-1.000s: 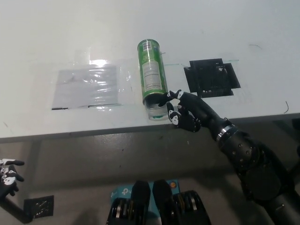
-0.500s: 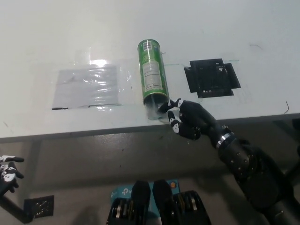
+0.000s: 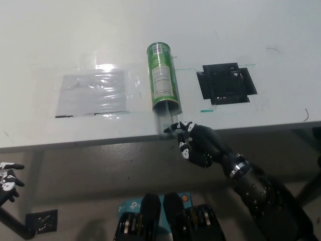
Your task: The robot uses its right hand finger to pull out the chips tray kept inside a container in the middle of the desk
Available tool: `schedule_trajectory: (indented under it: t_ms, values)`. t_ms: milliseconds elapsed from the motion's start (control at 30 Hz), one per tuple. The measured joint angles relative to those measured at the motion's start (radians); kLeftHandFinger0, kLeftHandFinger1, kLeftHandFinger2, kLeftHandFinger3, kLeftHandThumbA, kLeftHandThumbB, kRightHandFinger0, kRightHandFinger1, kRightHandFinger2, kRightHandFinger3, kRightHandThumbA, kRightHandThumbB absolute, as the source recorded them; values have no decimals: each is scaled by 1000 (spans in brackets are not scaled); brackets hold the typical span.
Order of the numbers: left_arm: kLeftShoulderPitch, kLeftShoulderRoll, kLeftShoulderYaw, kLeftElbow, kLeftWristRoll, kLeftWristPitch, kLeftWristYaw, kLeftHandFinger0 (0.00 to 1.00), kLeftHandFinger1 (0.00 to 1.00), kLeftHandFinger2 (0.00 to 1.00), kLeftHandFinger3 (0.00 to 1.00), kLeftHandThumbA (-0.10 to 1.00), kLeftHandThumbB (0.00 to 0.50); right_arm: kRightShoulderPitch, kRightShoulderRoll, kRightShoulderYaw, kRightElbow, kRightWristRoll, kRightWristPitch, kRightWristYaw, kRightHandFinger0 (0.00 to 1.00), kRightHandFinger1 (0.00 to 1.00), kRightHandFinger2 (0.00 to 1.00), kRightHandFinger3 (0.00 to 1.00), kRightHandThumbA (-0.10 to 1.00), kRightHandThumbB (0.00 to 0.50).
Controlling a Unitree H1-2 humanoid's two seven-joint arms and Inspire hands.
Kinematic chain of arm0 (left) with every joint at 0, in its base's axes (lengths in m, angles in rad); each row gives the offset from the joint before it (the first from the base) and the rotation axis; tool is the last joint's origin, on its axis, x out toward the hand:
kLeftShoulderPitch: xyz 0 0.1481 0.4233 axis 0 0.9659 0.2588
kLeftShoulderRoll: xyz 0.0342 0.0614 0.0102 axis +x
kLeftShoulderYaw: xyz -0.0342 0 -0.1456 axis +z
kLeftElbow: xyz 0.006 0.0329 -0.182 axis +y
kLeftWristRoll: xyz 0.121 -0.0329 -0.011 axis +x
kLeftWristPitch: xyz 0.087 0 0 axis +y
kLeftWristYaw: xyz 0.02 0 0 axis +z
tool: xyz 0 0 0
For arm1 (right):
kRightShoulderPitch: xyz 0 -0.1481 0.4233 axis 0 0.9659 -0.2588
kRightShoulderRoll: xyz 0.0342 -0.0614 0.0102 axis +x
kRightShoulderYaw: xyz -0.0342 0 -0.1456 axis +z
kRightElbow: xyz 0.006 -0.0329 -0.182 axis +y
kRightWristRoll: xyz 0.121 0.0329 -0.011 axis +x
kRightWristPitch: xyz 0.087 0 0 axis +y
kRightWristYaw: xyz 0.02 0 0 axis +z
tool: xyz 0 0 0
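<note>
A green chips container point(image 3: 163, 80) lies on its side in the middle of the white desk point(image 3: 210, 30), its open mouth toward the near edge. A clear tray point(image 3: 163, 122) sticks out of that mouth, reaching close to the desk's front edge. My black right hand point(image 3: 195, 143) is just below the edge, one finger hooked on the tray's near end, the other fingers curled. My black left hand point(image 3: 7, 182) rests low at the far left, off the desk, fingers apart.
A clear plastic sheet point(image 3: 93, 93) lies on the desk left of the container. A black square pad point(image 3: 228, 83) lies to its right, with a small green mark point(image 3: 206, 111) near it. The desk's front edge point(image 3: 100, 142) runs across the middle.
My right hand has drawn back toward me and down past the desk edge. The clear tray has slid farther out of the container with it.
</note>
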Motion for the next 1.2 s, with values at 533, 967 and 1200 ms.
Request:
schedule_trajectory:
  t_ms: [533, 967, 1200]
  values:
    - [-3, 4, 0, 1, 0, 1, -10, 308, 301, 377, 554, 238, 0, 129, 4, -22, -170, 36, 65, 54, 0, 0, 715, 743, -100, 120]
    - [-3, 4, 0, 1, 0, 1, -16, 302, 296, 370, 544, 212, 0, 198, 5, -43, -243, 64, 99, 74, 0, 0, 696, 741, -100, 124]
    - [-3, 4, 0, 1, 0, 1, -17, 288, 287, 368, 542, 212, 0, 236, 9, -50, -276, 86, 123, 81, 0, 0, 680, 740, -100, 124]
